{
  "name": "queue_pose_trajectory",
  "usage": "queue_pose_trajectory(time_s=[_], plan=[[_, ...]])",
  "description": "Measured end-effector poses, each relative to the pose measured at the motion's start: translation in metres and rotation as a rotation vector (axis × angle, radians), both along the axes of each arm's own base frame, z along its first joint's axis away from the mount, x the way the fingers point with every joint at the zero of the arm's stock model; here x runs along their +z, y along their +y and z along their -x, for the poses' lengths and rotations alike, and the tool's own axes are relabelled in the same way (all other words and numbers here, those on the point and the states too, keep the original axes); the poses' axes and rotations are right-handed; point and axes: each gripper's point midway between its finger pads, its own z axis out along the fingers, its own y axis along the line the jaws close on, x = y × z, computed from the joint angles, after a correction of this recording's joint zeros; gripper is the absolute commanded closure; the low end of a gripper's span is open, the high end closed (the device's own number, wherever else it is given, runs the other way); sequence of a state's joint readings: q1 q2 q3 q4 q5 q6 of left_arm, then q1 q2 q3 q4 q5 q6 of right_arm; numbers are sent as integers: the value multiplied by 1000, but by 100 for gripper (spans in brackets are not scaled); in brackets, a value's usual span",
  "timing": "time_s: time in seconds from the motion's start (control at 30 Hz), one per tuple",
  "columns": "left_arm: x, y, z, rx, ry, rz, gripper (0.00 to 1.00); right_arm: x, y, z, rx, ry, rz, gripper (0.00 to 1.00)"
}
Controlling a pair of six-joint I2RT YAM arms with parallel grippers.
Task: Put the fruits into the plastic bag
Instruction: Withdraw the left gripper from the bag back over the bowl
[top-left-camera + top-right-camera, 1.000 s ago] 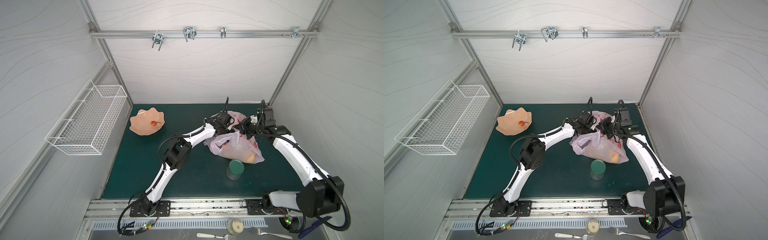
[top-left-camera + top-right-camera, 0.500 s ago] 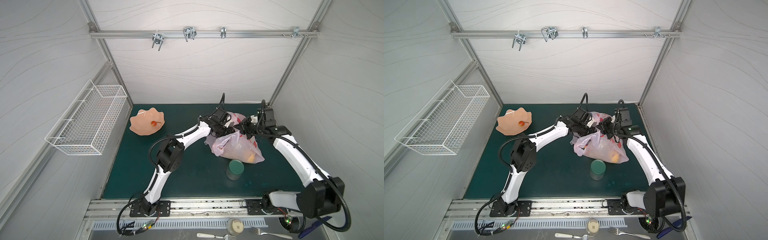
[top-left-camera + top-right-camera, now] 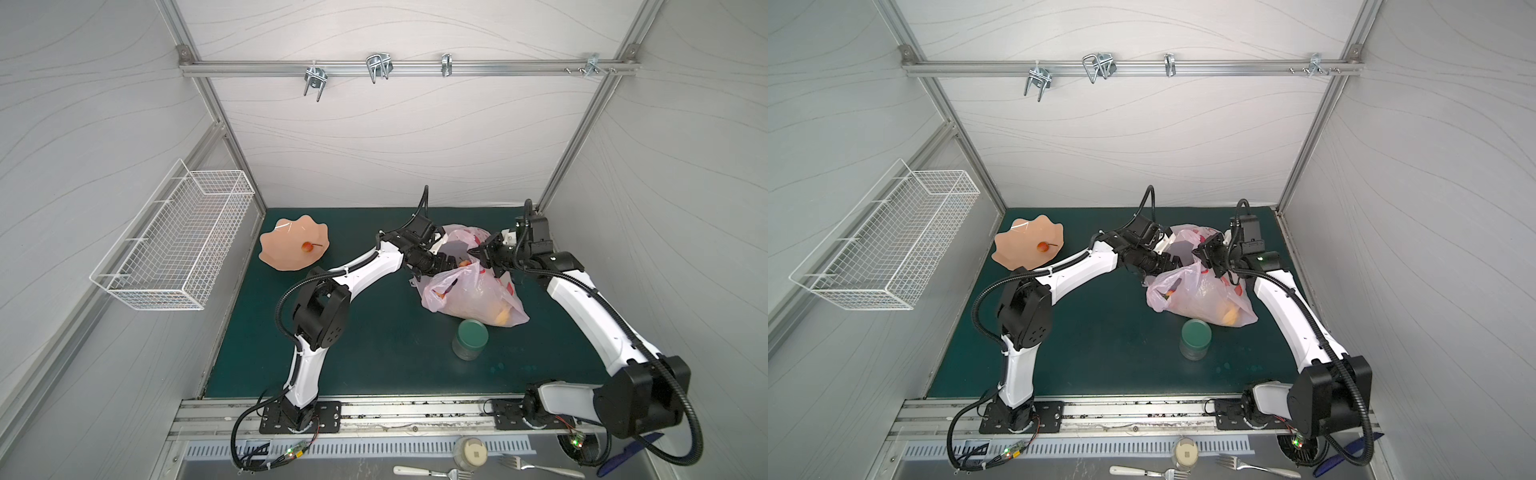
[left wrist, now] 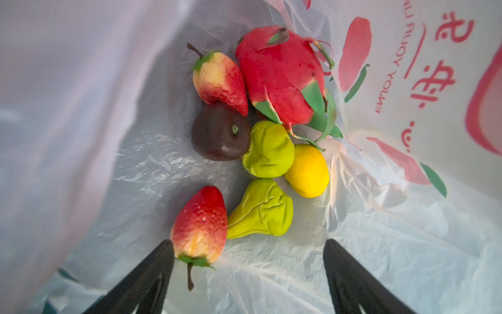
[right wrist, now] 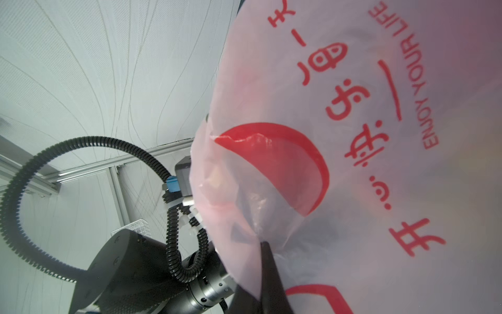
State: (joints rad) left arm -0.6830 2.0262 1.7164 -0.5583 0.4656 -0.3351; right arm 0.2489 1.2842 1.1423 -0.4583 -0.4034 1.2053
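Left gripper (image 4: 247,244), well right of the peach dish (image 3: 278,257) where a cherry (image 3: 306,247) lay unbagged, stood wide and empty inside the mouth of the plastic bag (image 3: 469,295), one finger just beside the nearest strawberry (image 4: 199,225). Judged risk: on withdrawal the spread fingers could snag the thin film, dragging the bag or rolling the fruits (image 4: 269,146) out. Right gripper (image 3: 476,253) was pinched shut on the bag's rim; if that film slipped, the mouth would likely collapse before the cherry arrived.
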Motion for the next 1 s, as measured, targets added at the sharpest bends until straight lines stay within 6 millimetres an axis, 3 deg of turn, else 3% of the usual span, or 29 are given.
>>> queue_pose_trajectory(time_s=[0.3,0.4,0.67,0.87,1.0], plan=[[4,55,18,33,-32,-112,13,1,-3,-1,-7,-2,-1,100],[3,87,13,99,-49,-165,13,1,-3,-2,-10,-3,-2,100],[20,198,-28,386,-106,-309,13,1,-6,-4,-17,-6,-4,100],[15,292,-51,625,-70,-415,16,-1,-9,-5,-25,-7,-6,100],[14,337,-58,740,-40,-470,19,-4,-11,-6,-30,-1,-6,100]])
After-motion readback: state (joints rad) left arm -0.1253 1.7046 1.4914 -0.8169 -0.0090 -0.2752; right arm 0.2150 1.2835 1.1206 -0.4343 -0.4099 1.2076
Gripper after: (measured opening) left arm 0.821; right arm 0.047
